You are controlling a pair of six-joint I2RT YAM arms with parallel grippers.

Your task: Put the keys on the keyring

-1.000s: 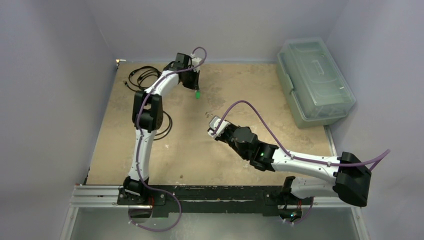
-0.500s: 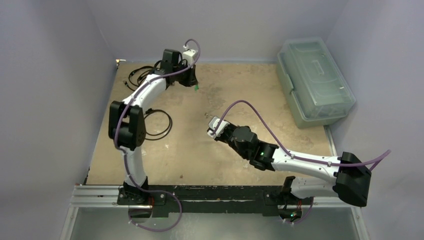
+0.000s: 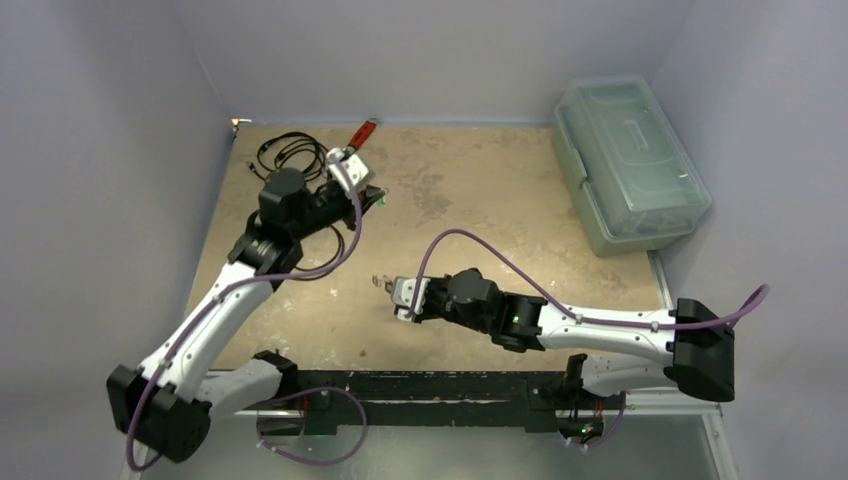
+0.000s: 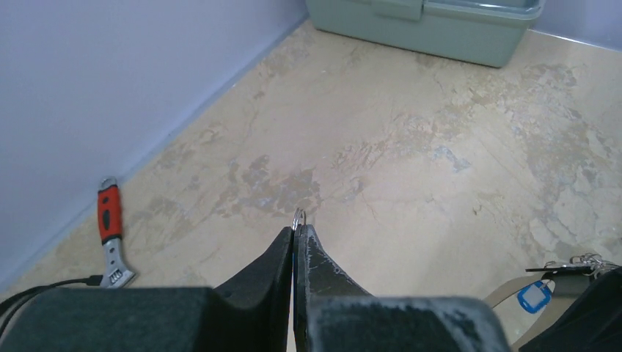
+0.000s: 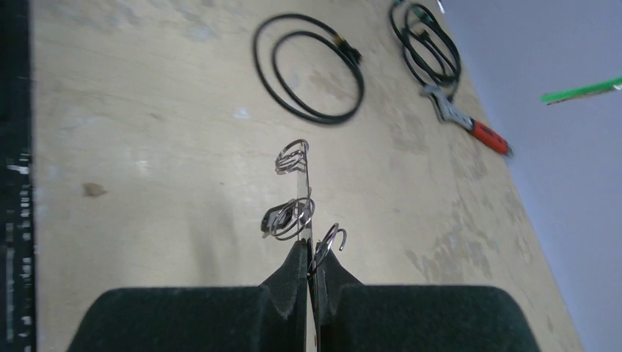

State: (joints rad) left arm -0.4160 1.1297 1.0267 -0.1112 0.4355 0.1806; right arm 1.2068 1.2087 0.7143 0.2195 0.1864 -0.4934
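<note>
Keyring (image 5: 305, 192) shows edge-on, thin grey metal carrying small split rings (image 5: 292, 157).

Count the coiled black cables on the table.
2. One coil lies on open table, nearer the right wrist camera; the other sits farther back by the wall, beside the red-handled wrench. Others may be hidden from view.

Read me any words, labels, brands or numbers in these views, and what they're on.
No text can be read.
The blue key tag has a pale window, too small to read.
The red-handled wrench and the plastic box show no legible marking.
</note>
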